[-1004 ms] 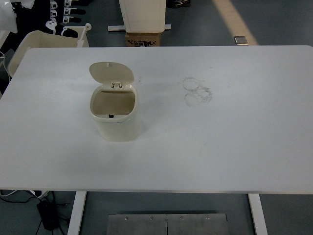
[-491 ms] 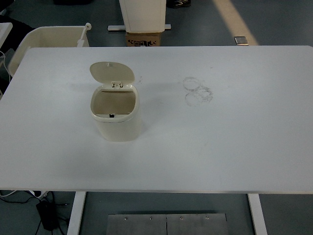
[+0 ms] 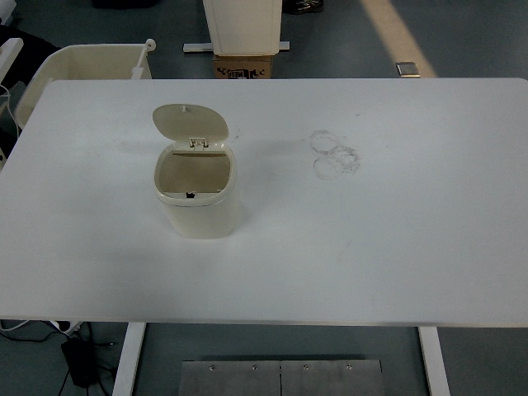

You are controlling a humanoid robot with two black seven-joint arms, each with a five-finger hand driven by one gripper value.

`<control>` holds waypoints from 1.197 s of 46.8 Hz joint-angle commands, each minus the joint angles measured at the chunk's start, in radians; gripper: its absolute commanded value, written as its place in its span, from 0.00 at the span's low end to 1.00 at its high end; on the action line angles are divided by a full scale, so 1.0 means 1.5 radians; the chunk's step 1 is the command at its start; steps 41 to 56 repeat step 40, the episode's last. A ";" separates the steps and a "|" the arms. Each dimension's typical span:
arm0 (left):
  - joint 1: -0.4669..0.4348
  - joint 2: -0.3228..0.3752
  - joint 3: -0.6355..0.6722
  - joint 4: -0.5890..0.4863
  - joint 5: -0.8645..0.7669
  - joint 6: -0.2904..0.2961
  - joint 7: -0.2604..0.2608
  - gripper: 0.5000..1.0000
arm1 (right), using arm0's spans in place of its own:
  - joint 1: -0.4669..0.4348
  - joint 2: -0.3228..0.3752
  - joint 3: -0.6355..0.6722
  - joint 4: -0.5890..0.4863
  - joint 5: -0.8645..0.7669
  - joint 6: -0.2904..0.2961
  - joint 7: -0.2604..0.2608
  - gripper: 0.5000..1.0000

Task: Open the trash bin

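Note:
A small cream trash bin (image 3: 198,210) stands on the white table (image 3: 371,247), left of the middle. Its lid (image 3: 190,123) is swung up and back on its hinge, and the inside of the bin shows empty. Neither of my arms nor hands shows in the head view.
Faint ring marks (image 3: 333,154) stain the table right of the bin. Beyond the far edge stand a cream tub (image 3: 78,62) at the left, a white cabinet (image 3: 243,25) and a cardboard box (image 3: 244,65) on the floor.
The bin and its open lid have not moved. Items behind the far left corner of the table are gone from view, and the picture has shifted very slightly.

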 commanded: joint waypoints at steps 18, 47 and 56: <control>0.102 -0.116 -0.047 0.094 0.006 -0.003 0.002 1.00 | 0.000 0.000 0.000 0.000 0.000 0.000 0.000 0.98; 0.112 -0.122 -0.047 0.094 0.009 -0.007 0.001 1.00 | 0.000 0.000 0.000 0.000 0.000 0.000 0.000 0.98; 0.112 -0.122 -0.047 0.094 0.009 -0.007 0.001 1.00 | 0.000 0.000 0.000 0.000 0.000 0.000 0.000 0.98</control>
